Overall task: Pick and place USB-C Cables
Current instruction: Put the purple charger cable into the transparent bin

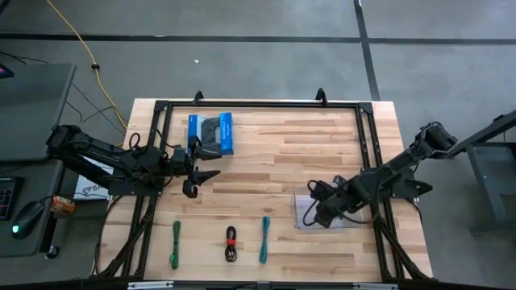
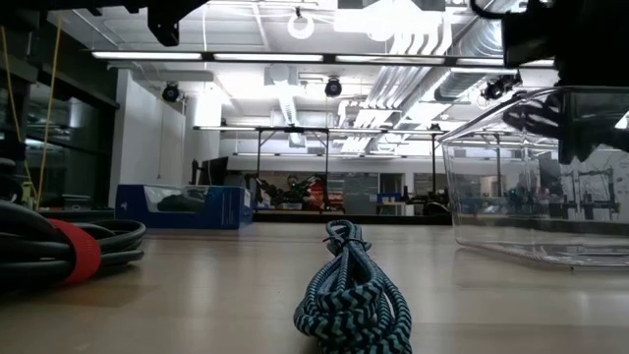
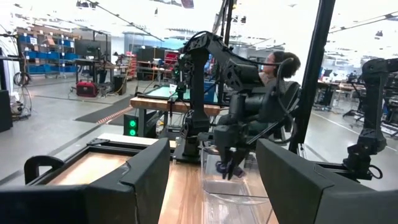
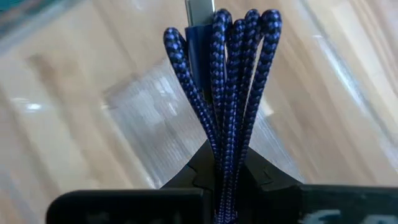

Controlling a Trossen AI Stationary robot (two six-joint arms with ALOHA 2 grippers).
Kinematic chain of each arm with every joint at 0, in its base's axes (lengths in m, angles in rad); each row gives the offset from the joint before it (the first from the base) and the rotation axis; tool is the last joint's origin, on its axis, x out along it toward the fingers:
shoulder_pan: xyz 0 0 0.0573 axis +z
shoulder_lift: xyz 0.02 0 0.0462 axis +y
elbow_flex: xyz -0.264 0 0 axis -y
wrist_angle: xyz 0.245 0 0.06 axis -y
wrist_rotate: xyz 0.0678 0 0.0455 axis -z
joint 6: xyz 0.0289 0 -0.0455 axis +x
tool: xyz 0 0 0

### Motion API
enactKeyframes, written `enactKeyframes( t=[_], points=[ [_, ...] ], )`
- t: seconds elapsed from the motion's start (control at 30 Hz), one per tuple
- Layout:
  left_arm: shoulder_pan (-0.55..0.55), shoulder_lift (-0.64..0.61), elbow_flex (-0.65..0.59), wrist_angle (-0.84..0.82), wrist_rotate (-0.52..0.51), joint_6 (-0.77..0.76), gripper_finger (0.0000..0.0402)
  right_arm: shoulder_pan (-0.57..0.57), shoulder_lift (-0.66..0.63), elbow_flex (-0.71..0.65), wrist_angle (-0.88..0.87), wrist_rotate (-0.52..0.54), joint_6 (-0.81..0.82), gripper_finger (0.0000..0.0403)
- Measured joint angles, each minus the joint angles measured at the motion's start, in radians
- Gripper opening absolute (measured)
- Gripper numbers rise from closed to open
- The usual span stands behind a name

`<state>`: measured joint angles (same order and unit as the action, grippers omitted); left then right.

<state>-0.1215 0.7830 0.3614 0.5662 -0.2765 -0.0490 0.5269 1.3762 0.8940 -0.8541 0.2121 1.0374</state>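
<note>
My right gripper is shut on the purple cable bundle and stands over the clear container, near its left end. The left wrist view shows that gripper down at the container's open top. The green cable, the black cable with a red band and the teal cable lie flat in a row near the table's near edge. The teal one fills the foreground of the low view. My left gripper hovers open at the table's left, just below the blue box. My right gripper pinches the purple bundle between its two fingers, at a stretch of the folded strands. It comes from above, slanting down. The looped end with the plug juts past the fingertips toward the container's floor. Whether it touches the floor I cannot tell.
A blue box picturing a gamepad lies at the table's far left. The clear container sits on the right half. A black frame rims the table. A yellow cord runs over the floor beyond. Bare wood lies in the middle.
</note>
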Motion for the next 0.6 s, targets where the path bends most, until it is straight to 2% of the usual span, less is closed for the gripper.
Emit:
enactKeyframes(
  t=[0.17, 0.37, 0.6],
  points=[
    [0.000, 0.000, 0.000, 0.000, 0.000, 0.000, 0.0220, -0.036, 0.003, 0.000, -0.002, -0.035, -0.053, 0.0012],
    [0.000, 0.000, 0.000, 0.005, 0.000, -0.012, 0.0220, -0.065, 0.027, 0.000, -0.002, -0.176, -0.077, 0.0012],
    [0.000, 0.000, 0.000, 0.016, 0.000, -0.026, 0.0220, -0.102, 0.121, 0.000, 0.001, -0.187, -0.159, 0.0012]
  ],
)
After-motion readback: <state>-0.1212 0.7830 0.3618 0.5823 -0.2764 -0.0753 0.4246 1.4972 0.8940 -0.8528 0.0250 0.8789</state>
